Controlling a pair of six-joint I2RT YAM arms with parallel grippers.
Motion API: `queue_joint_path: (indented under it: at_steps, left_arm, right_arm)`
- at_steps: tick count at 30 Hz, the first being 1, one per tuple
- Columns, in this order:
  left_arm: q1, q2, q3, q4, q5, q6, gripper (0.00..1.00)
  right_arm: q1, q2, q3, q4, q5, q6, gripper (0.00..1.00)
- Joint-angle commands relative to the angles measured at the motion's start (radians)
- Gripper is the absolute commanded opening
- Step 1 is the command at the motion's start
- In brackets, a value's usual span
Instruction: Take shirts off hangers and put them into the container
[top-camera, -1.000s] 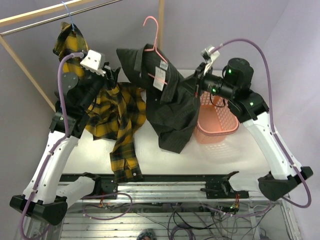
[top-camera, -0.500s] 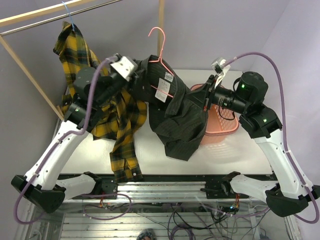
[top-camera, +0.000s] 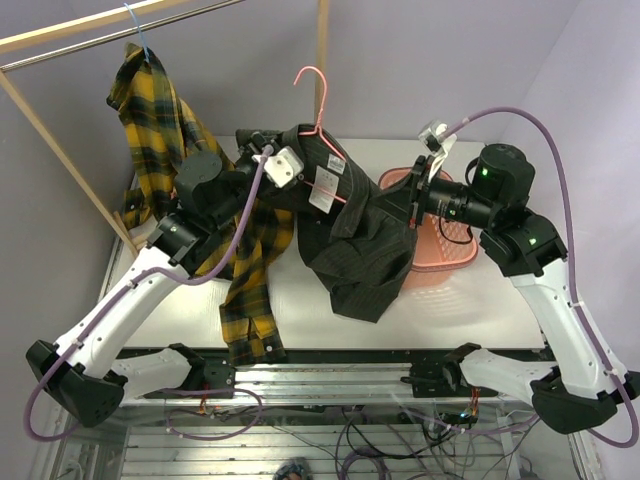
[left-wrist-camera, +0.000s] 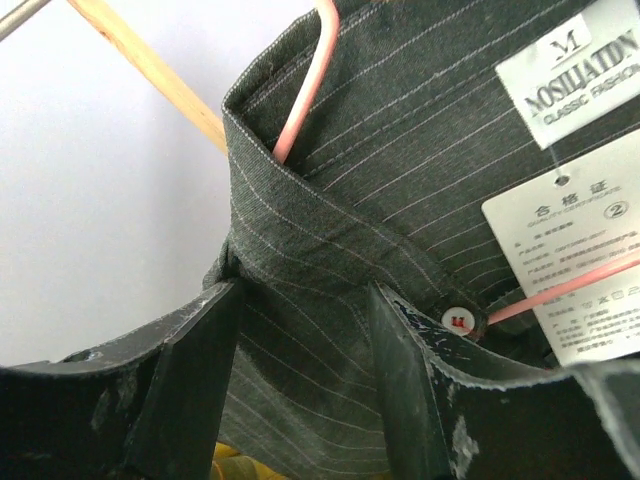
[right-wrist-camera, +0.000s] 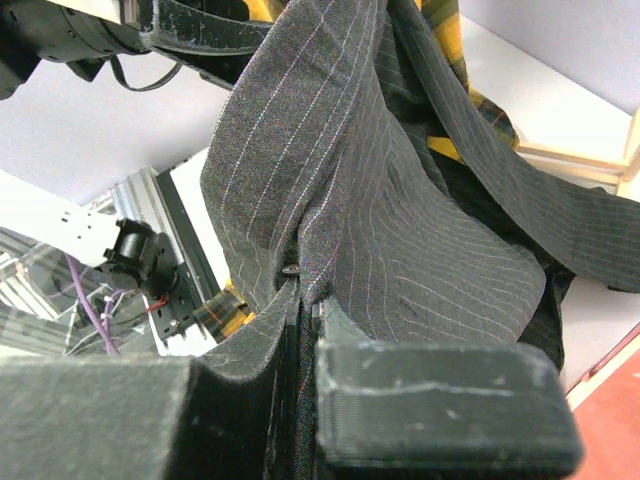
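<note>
The dark striped shirt (top-camera: 355, 245) hangs on the pink hanger (top-camera: 318, 95), held in the air over the table between both arms. My left gripper (top-camera: 292, 143) is open at its collar (left-wrist-camera: 300, 215). The fingers (left-wrist-camera: 195, 380) stand either side of the fabric below the collar, without pinching it. My right gripper (top-camera: 408, 203) is shut on a fold of that shirt's cloth (right-wrist-camera: 380, 200), just left of the salmon-pink container (top-camera: 442, 262). The yellow-and-black plaid shirt (top-camera: 160, 110) hangs from the blue hanger (top-camera: 137, 28) on the rail, and its tail lies on the table.
A wooden post (top-camera: 322, 45) and a sloping wooden bar (top-camera: 55, 150) frame the metal rail (top-camera: 90, 45). White paper tags (left-wrist-camera: 575, 65) dangle from the dark shirt's neck. The white table (top-camera: 480, 310) ends at the aluminium frame in front.
My left arm swung right from the plaid shirt to the dark shirt's collar, and its jaws widened a little. The right arm pulled the dark shirt right and down, then slowed.
</note>
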Motion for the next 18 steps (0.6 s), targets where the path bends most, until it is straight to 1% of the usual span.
queue_joint_path:
  at_steps: [1,5,8,12,15,18]
  left_arm:
    - [-0.002,-0.037,-0.048,0.091,-0.067,0.087,0.64]
    - [0.000,-0.072,-0.086,0.128,-0.103,0.091,0.64]
    - [0.005,-0.096,-0.080,0.101,-0.098,0.078,0.64]
    - [0.025,-0.131,-0.052,0.036,-0.058,0.054,0.65]
    - [0.053,-0.156,-0.025,-0.029,0.013,0.037,0.65]
    - [0.057,-0.165,-0.005,-0.093,0.059,0.052,0.64]
  right_arm:
    - [0.002,-0.046,0.029,-0.032,-0.076,-0.038,0.00]
    - [0.001,-0.062,0.034,-0.063,-0.074,-0.053,0.00]
    - [0.003,-0.066,0.044,-0.080,-0.067,-0.058,0.00]
    - [0.003,-0.073,0.050,-0.097,-0.061,-0.063,0.00]
    - [0.002,-0.079,0.051,-0.104,-0.075,-0.065,0.00]
    - [0.003,-0.089,0.047,-0.102,-0.091,-0.061,0.00]
